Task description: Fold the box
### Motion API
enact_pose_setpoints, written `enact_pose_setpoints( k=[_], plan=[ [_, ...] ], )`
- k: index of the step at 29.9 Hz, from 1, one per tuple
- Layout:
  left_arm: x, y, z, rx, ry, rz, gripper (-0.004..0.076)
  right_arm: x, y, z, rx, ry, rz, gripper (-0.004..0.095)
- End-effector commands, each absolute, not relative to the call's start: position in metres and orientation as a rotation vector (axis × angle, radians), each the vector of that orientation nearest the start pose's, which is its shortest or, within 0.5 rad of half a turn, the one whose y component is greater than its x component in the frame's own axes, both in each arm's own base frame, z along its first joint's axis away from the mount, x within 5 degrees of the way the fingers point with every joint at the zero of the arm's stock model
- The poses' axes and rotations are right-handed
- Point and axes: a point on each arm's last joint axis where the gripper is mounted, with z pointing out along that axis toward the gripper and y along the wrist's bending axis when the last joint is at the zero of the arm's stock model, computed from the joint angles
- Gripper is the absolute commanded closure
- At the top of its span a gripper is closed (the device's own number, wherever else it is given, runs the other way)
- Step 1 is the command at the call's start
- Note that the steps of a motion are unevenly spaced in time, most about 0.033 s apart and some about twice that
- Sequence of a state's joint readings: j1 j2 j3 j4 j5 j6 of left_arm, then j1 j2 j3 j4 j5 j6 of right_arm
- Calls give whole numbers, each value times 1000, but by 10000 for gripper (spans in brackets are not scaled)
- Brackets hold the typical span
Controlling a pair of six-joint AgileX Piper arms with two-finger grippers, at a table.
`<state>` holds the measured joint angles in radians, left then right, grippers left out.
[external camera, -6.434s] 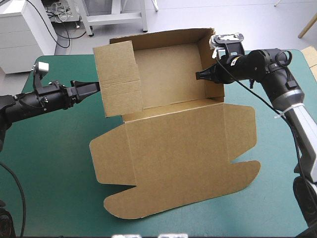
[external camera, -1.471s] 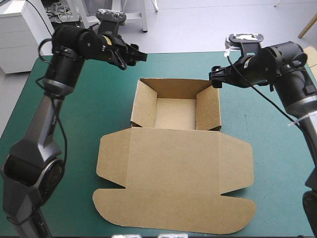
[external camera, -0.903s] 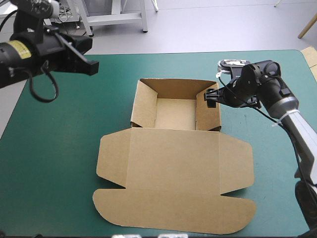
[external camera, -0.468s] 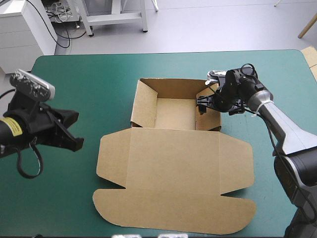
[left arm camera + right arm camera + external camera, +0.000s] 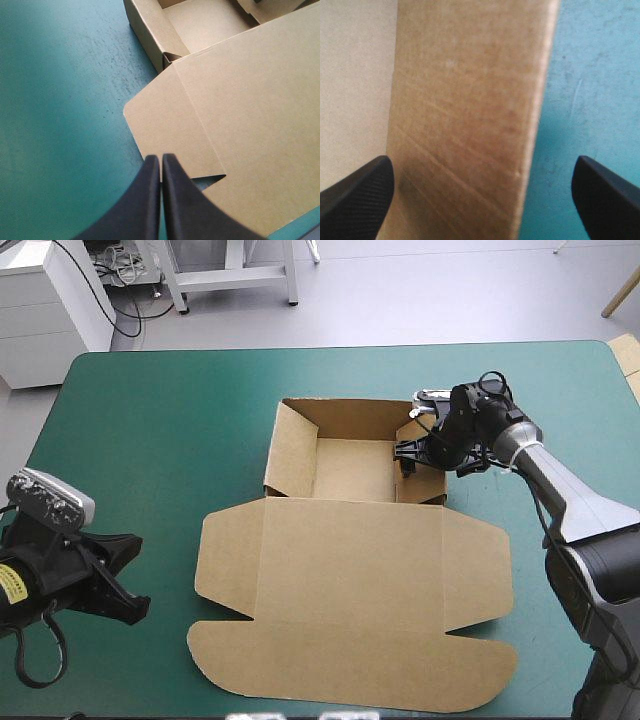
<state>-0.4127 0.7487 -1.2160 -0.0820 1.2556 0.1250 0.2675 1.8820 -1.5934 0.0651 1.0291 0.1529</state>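
Where one box (image 5: 350, 580) sits, two pincers show: left pincer (image 5: 161, 158) closed, right pincer (image 5: 482, 161) spread.

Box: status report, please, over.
Left gripper shut, beside the lid. Right gripper open, astride the right wall. Box an open tray, lid flat. Nothing in the way.

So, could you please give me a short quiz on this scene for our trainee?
1. True or false: the left gripper is shut and holds nothing.
2. The right gripper, open, straddles which wall of the box: A left, B right, C far?
3. Fill in: the lid lies ____ on the table.
Key: 1 true; 2 B; 3 flat.
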Motion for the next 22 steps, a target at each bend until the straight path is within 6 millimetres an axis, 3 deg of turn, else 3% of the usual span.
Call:
enact_pose_setpoints(
  k=[1,6,10,14,17,22],
  plan=[
    [72,-40,440,604,2181,-276,731,384,110,292,-119,2734,234,284],
    [68,-39,440,604,2175,-276,731,383,110,294,-120,2728,235,936],
    [68,-39,440,604,2174,-276,731,383,109,301,-160,2700,217,929],
    [68,-39,440,604,2174,-276,731,387,95,323,-163,2629,175,929],
    [68,-39,440,604,2174,-279,731,390,66,340,-166,2592,32,929],
    [67,-40,440,608,2174,-302,731,394,-11,353,-63,2574,-366,929]
  ],
)
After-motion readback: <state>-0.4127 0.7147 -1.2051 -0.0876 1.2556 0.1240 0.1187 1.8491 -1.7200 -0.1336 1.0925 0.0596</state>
